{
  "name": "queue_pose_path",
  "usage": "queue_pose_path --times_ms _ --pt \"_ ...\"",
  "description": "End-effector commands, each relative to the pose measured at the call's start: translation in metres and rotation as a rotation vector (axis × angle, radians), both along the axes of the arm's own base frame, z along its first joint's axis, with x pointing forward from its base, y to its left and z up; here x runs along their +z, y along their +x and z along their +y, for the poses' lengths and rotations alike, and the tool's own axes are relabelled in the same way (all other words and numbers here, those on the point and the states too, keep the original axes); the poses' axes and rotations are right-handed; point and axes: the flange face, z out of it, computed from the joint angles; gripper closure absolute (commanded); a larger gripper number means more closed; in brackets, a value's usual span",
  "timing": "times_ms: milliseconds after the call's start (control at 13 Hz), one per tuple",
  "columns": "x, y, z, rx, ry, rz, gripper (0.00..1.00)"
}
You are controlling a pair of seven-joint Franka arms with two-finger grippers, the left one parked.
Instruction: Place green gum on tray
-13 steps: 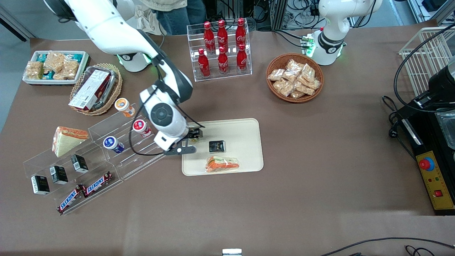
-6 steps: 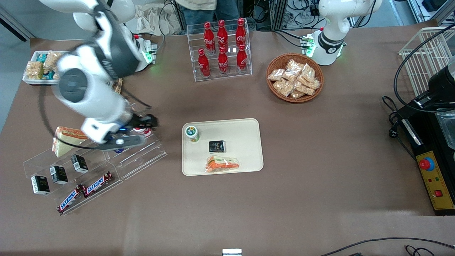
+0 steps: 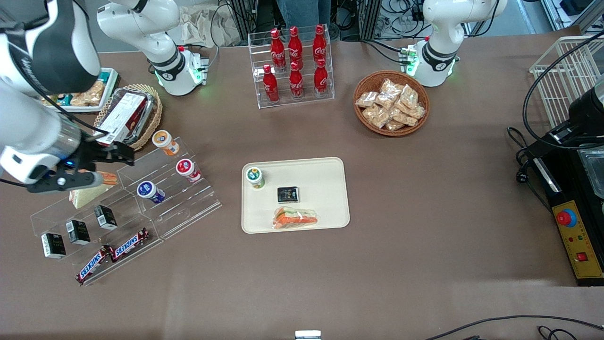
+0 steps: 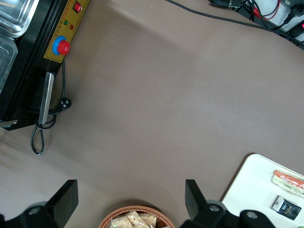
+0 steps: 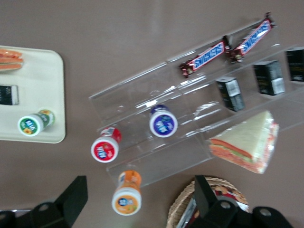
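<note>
One green gum [image 3: 255, 177] stands upright on the tray [image 3: 325, 172], in the tray's corner toward the working arm's end of the tabletop [image 3: 424, 212] and farthest from the front camera. It shares the tray with one small black packet [image 3: 288, 194], just beside it and nearer the camera, and one wrapped sandwich [image 3: 295, 218] nearer the camera again (three things on the tray in all).

Taking the tray as landmark, the clear stepped rack [image 3: 141, 198] lies toward the working arm's end. It carries three gum bottles: one orange-lidded [image 3: 165, 141], one red-lidded [image 3: 188, 169], one blue-lidded [image 3: 150, 191]. It also holds one triangular sandwich [image 3: 89, 193], three small black boxes [image 3: 78, 231] and two Snickers bars [image 3: 113, 255]. Farther from the camera than the tray stands a clear stand with six red cola bottles [image 3: 295, 63]. One wicker basket of snack packets [image 3: 391, 103] sits toward the parked arm's end, and another wicker basket with a boxed item [image 3: 126, 118] lies near the rack.

The working arm reaches in high at its own end of the tabletop, well apart from the tray, wrist turned downward. Its pincer [image 3: 115, 156] hangs above the rack's sandwich end, fingers [image 5: 71, 199] spread apart with nothing between them.
</note>
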Motion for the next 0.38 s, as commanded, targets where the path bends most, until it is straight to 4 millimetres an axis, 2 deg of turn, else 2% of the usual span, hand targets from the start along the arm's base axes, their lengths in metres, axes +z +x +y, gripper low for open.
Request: queue_pose_path --times_ms 0,154,308 --pt "0.022 -0.005 -0.032 -0.014 0.019 -0.056 0.00" --pt "0.025 0.004 -0.051 -0.007 0.053 -0.132 0.00" --pt "0.025 0.004 -0.052 -0.019 0.049 -0.135 0.00"
